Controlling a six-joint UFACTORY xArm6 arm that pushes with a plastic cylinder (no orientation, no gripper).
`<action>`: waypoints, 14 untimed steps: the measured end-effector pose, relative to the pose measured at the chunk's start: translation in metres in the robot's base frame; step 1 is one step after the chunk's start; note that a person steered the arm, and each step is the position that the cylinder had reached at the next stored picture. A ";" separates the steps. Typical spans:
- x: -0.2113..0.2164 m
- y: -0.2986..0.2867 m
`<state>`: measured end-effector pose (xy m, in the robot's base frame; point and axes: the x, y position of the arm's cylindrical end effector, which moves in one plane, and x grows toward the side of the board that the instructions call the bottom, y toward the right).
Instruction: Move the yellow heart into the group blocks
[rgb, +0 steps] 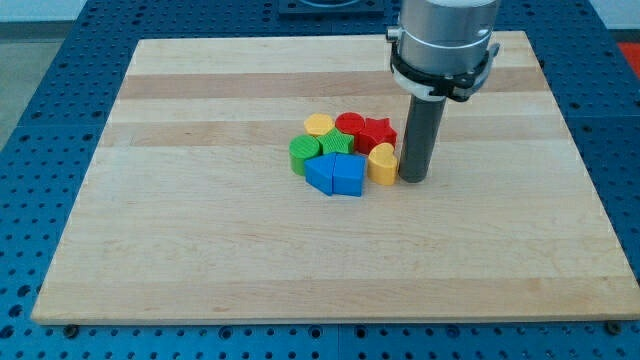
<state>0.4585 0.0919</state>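
The yellow heart (382, 164) lies at the right edge of a tight cluster of blocks near the board's middle. It touches a blue block (348, 176) on its left and a red star (377, 133) above it. The cluster also holds a second blue block (322, 172), a green star-like block (336, 143), a green round block (303, 153), a red round block (349, 125) and a yellow round block (318, 124). My tip (413, 179) rests on the board right beside the heart's right side, touching or almost touching it.
The wooden board (200, 230) lies on a blue perforated table (40, 120). The arm's grey housing (443, 35) hangs above the board's upper right, over the rod.
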 end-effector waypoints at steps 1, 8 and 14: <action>0.000 0.000; 0.004 -0.019; 0.001 -0.023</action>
